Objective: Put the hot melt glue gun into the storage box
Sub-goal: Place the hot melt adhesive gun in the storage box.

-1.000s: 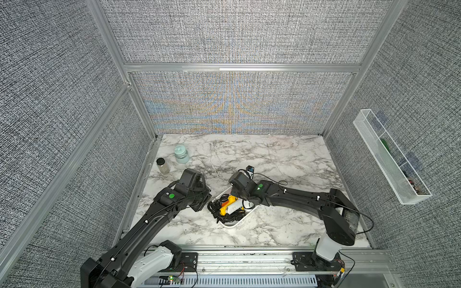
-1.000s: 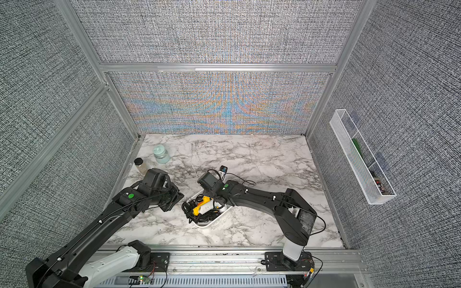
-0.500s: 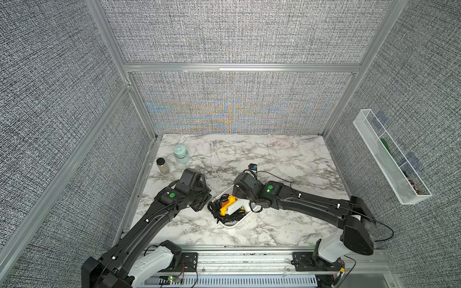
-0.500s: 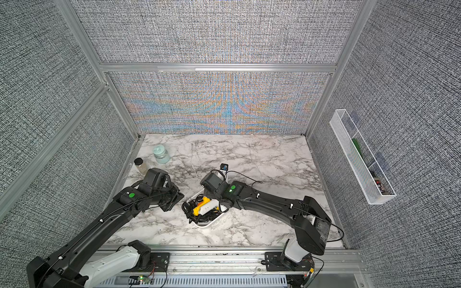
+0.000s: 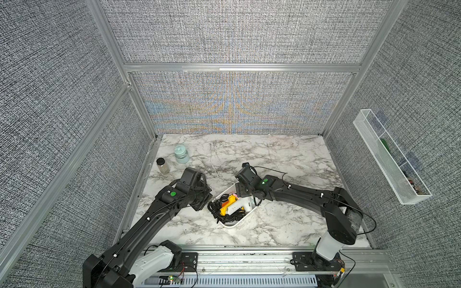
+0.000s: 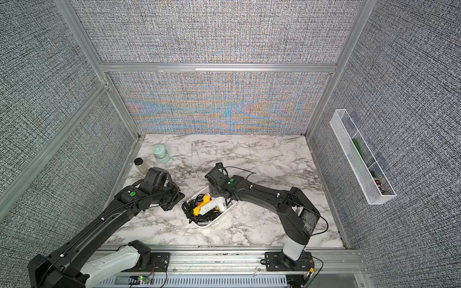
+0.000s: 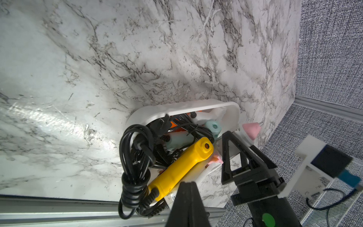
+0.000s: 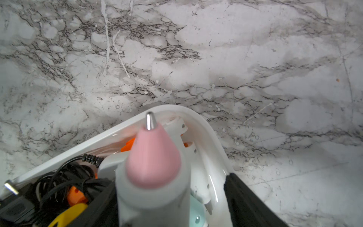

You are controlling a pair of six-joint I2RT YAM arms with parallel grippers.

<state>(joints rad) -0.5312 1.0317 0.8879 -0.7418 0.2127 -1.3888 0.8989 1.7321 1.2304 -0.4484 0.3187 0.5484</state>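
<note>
The storage box (image 5: pixel 232 225) (image 6: pixel 207 224) is a shallow white tub near the table's front middle. It holds several glue guns and coiled black cords (image 7: pixel 135 157). A white hot melt glue gun with a pink nozzle (image 5: pixel 239 205) (image 8: pixel 153 157) lies on top inside it, next to a yellow one (image 5: pixel 228 203) (image 7: pixel 182 167). My right gripper (image 5: pixel 245 197) (image 8: pixel 170 182) is open at the box's far end, its fingers either side of the white gun, with a gap on one side. My left gripper (image 5: pixel 202 199) (image 7: pixel 187 183) is shut and empty just left of the box.
A teal-lidded jar (image 5: pixel 181 154) and a small dark-capped jar (image 5: pixel 162 165) stand at the back left. A long white wire-mesh tray (image 5: pixel 389 159) hangs on the right wall. The metal rail (image 5: pixel 249 249) runs along the table's front edge.
My right gripper's jaws have spread apart around the white glue gun, which now rests in the box. The right arm's elbow has shifted. The left arm has stayed still.
</note>
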